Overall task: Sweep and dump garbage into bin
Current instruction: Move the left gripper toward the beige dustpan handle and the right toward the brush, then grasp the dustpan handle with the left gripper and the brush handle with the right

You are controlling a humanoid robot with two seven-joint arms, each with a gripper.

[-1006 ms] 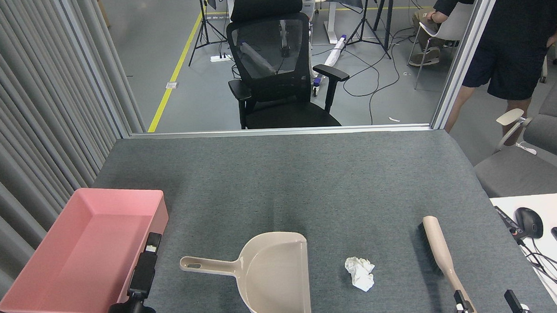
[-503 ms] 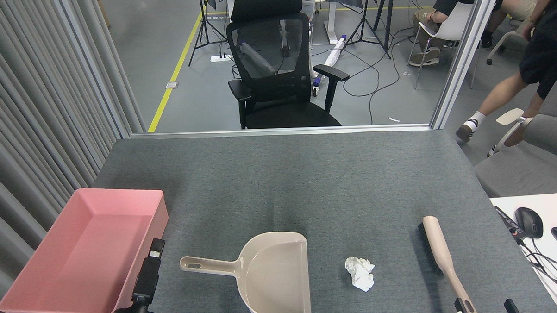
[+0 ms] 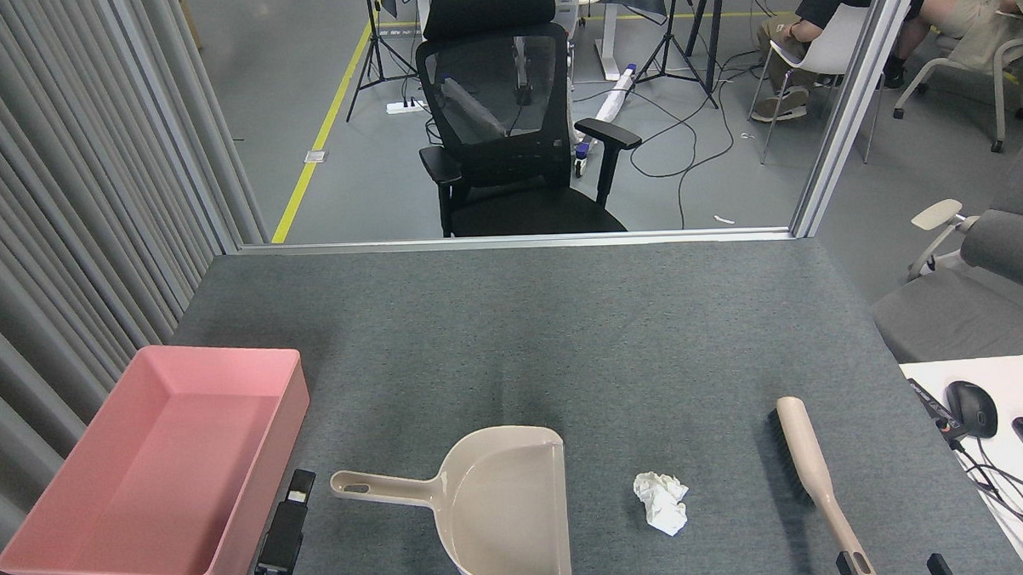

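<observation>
One crumpled white wad of garbage [image 3: 661, 502] lies on the grey table between a beige dustpan [image 3: 506, 505] and a beige brush [image 3: 811, 464]. The dustpan's handle points left and its pan holds nothing. The pink bin [image 3: 288, 408] stands at the table's left front corner, with nothing inside. My left gripper [image 3: 291, 508] rises from the bottom edge between the bin and the dustpan handle, touching neither; it shows as one dark bar. Only the two fingertips of my right gripper [image 3: 891, 568] peek in at the bottom right, spread apart, with the brush handle's end beside the left tip.
The grey table [image 3: 513, 338] ends at a metal rail at the back, with a black office chair [image 3: 506, 126] behind it. Grey slatted panels line the left side. A white desk with a mouse [image 3: 971, 409] and cables adjoins at the right front.
My left gripper has slid down and right, off the bin's wall toward the bottom edge. The right fingertips have sunk lower. A person at the far right has walked out of view.
</observation>
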